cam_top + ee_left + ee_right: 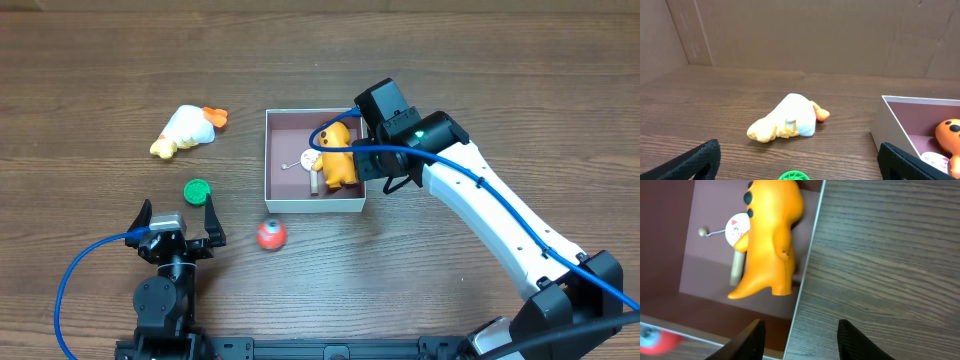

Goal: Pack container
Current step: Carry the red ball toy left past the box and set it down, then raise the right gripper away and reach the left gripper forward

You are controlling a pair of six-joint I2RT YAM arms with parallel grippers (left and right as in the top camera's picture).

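A: Two arms, status?
B: Right gripper points down over the shallow white-walled, pink-floored square container, jaws half apart, empty, straddling its right wall. Smooth orange plastic dinosaur toy lies inside, just ahead of the fingers.
A: Left?
B: Left gripper raised, level, jaws wide, holding nothing. Container sits ahead-right.

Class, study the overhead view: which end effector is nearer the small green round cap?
Left. The left end effector stands open just below the green cap. The right end effector is far across the table, over the right wall of the container.
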